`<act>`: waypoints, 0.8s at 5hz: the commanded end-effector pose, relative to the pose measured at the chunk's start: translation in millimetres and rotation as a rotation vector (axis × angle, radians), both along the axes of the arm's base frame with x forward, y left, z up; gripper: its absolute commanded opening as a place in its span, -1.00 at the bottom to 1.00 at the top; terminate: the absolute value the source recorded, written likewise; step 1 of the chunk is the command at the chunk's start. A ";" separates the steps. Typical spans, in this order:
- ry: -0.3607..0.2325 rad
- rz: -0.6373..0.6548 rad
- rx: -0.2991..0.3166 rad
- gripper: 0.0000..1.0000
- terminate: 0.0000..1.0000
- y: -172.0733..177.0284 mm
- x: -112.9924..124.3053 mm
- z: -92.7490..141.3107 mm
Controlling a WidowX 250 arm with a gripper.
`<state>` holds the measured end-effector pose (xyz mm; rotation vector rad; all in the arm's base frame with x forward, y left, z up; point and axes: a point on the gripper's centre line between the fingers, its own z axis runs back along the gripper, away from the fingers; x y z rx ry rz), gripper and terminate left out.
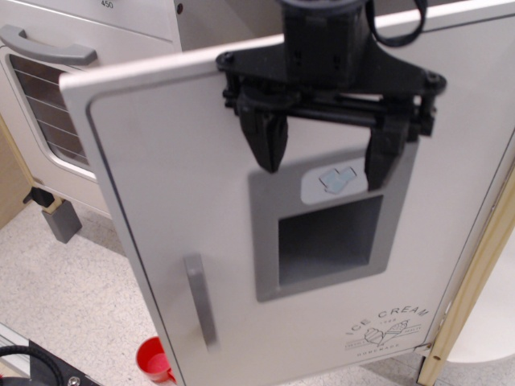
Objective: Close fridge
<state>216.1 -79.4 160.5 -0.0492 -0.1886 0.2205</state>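
Against fridge (201, 201) door | hand (326, 161) spread wide | holding nothing

Light is bright, even and soft across the white fridge door (161, 201), with no harsh glare. The recess of the dispenser panel (326, 241) lies in shade (its upper part darkest). The gripper (326, 157) above it looks slightly soft-edged.

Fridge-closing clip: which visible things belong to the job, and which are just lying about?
Job:
fridge door, ajar
its vertical grey handle
gripper, jaws spread, at the door face

Lying about:
oven door with its horizontal handle
red cup on the floor
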 end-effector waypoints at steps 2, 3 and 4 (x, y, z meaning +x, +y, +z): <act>-0.059 0.085 -0.039 1.00 -1.00 15.6 56.8 7.1; -0.070 0.106 -0.045 1.00 -1.00 16.2 73.7 2.7; -0.085 0.128 -0.043 1.00 -1.00 18.1 86.8 -4.1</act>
